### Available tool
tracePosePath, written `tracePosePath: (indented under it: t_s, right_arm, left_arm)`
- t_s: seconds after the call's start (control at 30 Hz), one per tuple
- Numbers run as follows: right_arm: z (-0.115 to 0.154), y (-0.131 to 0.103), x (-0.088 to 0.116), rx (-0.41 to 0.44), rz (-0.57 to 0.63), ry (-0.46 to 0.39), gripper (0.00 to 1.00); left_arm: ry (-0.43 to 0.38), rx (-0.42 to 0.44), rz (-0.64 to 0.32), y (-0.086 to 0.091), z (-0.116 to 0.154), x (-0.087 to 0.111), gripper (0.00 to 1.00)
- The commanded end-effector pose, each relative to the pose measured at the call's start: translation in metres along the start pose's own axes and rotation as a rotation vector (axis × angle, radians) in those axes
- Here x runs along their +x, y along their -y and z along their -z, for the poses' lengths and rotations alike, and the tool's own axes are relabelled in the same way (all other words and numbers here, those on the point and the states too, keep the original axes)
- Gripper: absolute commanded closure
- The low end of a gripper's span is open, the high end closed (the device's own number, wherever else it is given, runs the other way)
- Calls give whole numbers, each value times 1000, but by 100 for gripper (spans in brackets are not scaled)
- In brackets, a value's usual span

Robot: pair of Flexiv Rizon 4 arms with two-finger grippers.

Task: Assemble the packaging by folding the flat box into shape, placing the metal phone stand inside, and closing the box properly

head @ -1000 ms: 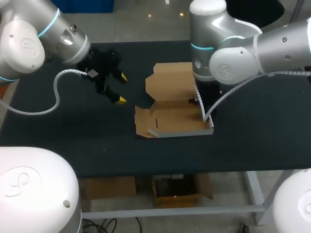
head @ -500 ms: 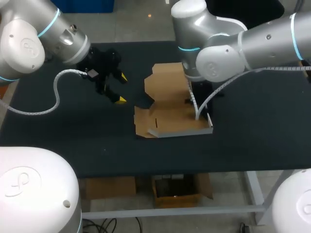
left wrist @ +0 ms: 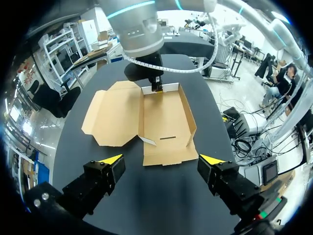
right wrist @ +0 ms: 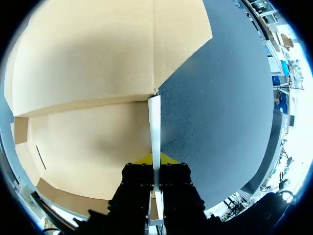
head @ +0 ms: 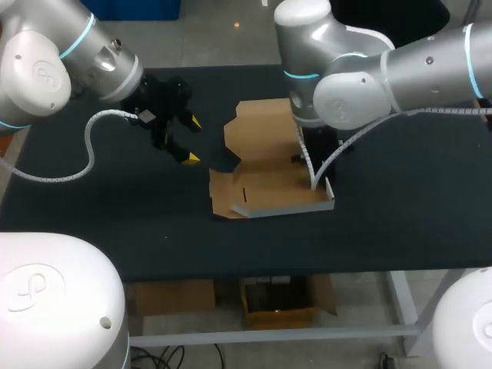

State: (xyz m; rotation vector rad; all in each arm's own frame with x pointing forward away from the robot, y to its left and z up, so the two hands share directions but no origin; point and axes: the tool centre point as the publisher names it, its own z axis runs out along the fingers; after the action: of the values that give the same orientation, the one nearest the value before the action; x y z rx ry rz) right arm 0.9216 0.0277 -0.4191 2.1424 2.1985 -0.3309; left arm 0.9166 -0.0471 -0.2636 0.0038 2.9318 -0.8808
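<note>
One cardboard box (head: pixel 265 188), half folded, sits mid-counter (head: pixel 407 223), with the tray near and the lid flap open on its far side. Right claw (right wrist: pixel 155 159): hidden beneath its own arm from overhead. Its wrist camera shows both fingers pinched narrow on the tray's upright right-hand wall. The left wrist camera confirms this from across the box. Left claw (head: pixel 193 140): spread wide, holding nothing, left of the box and apart from it.
</note>
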Motion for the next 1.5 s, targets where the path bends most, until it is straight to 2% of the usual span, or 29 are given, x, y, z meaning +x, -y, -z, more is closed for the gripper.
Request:
tracePosePath:
  t_s: [0.03, 0.6, 1.5]
  right_arm:
    - [-4, 7, -11, -19, 11, -142, 100]
    - [-3, 9, -5, -14, 2, -184, 100]
    - [-2, 9, -5, -14, -5, -188, 100]
  left_arm:
    - [-3, -5, 1, 1, 0, 0, 0]
    - [-3, -5, 1, 1, 0, 0, 0]
    - [-3, -5, 1, 1, 0, 0, 0]
